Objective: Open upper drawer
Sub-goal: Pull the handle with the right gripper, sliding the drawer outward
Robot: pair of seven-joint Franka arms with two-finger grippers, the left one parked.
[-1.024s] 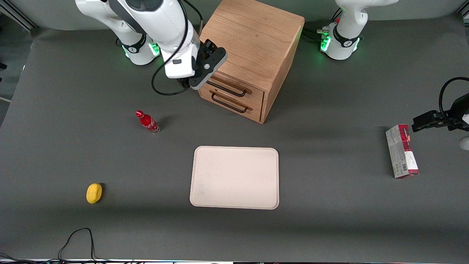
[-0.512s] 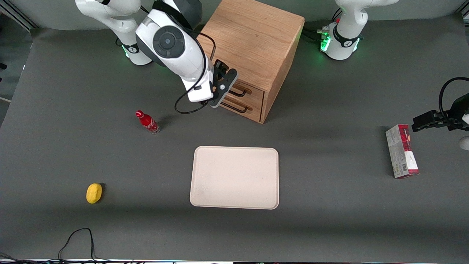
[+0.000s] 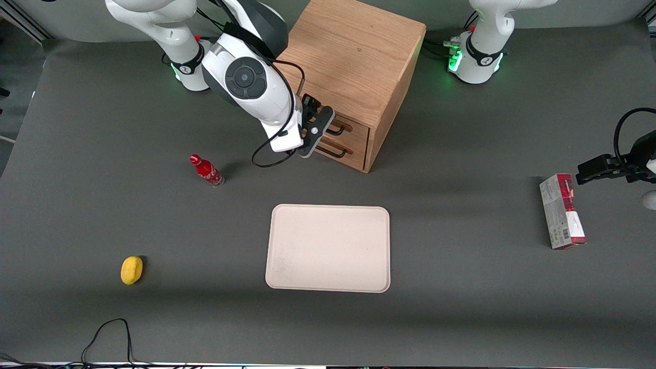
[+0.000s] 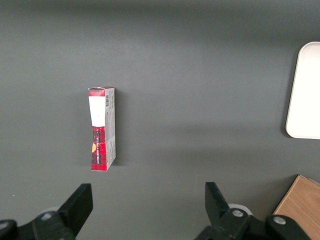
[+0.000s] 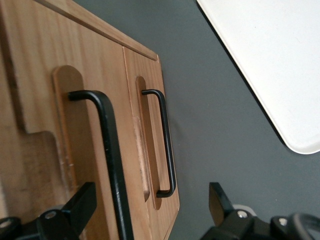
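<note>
The wooden cabinet (image 3: 353,56) stands at the back of the table with both drawers shut. The upper drawer (image 3: 357,132) has a thin black wire handle (image 3: 338,129). My right gripper (image 3: 322,134) is directly in front of the drawer fronts, close to them, and partly covers both handles. In the right wrist view the upper drawer (image 5: 45,110) fills much of the frame. Its handle (image 5: 111,155) runs between my open fingers (image 5: 82,205), nearer one finger, and nothing touches it. The gripper (image 5: 150,202) is open and empty. The lower drawer (image 5: 150,65) and its handle (image 5: 167,145) lie beside it.
A cream tray (image 3: 328,248) lies nearer the front camera than the cabinet, also in the right wrist view (image 5: 270,65). A red bottle (image 3: 206,170) stands near my arm. A yellow lemon (image 3: 131,270) lies near the front. A red box (image 3: 562,211) lies toward the parked arm's end.
My right gripper has swung from the cabinet's corner down and across to the front of the drawers. It now faces the handles. The drawers have not moved.
</note>
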